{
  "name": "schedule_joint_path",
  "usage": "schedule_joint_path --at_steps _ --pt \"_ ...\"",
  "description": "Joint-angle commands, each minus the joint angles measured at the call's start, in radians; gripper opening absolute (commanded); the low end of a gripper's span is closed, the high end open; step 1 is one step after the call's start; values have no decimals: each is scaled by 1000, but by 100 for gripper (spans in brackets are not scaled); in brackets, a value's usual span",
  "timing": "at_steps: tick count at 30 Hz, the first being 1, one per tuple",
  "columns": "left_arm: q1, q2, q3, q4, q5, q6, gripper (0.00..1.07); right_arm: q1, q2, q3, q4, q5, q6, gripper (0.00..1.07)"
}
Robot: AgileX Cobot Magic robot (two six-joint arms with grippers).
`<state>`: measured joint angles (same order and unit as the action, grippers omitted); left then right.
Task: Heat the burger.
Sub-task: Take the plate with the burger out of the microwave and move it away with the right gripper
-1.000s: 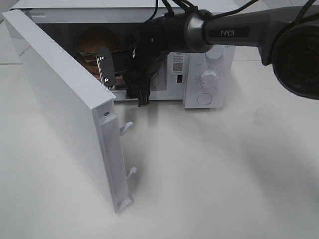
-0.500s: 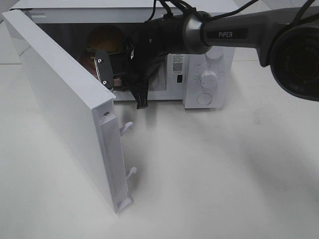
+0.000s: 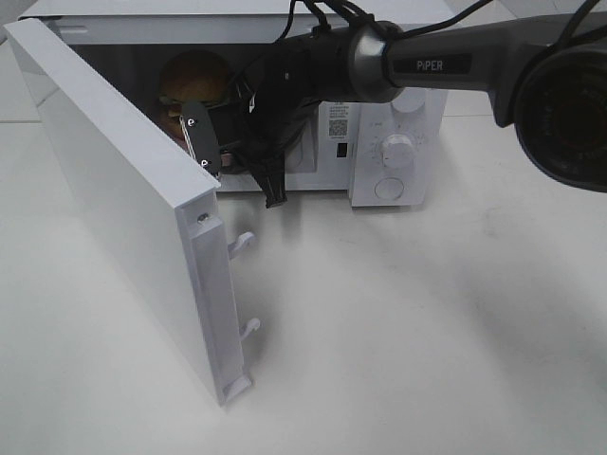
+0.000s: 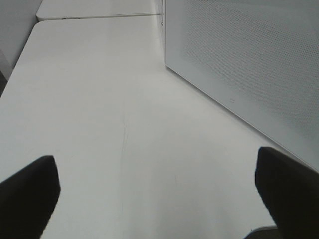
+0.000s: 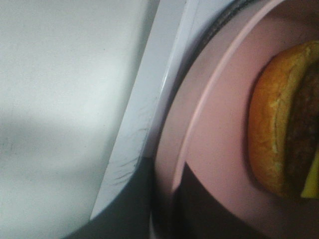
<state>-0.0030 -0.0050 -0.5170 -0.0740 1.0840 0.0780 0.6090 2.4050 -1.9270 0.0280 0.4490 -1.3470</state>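
Observation:
The burger (image 3: 193,81), with its golden-brown bun, sits inside the open white microwave (image 3: 398,104). In the right wrist view the burger (image 5: 279,124) rests on a pink-brown plate (image 5: 209,114). My right gripper (image 3: 204,142) reaches into the oven's mouth. Its fingers stand together, and its dark fingertips (image 5: 199,214) lie on the plate's rim, so the right gripper (image 5: 174,199) is shut on the plate. My left gripper (image 4: 159,199) is open and empty over bare table, beside the microwave's perforated open door (image 4: 249,59). It is out of the high view.
The microwave door (image 3: 123,209) swings far out towards the front left, with its latch hooks (image 3: 244,244) sticking out. Dials (image 3: 396,149) are on the right of the oven's front. White table (image 3: 427,322) lies in front.
My right gripper's two fingers stood apart a second ago and have closed together at the plate's rim. The arm shifted slightly at the oven's mouth. The left gripper shows no change.

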Motion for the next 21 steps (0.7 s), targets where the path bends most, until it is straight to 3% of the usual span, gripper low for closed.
schedule_joint_path --at_steps 1,12,21 --pt "2 -5 -1 -4 -12 -6 100 -1 -16 -8 58 36 -92 0" --pt "2 -5 -1 -4 -12 -6 100 -3 -72 17 149 37 -220 0" --pt "2 -5 -1 -4 -12 -6 100 -27 -202 229 258 -82 -413 0"
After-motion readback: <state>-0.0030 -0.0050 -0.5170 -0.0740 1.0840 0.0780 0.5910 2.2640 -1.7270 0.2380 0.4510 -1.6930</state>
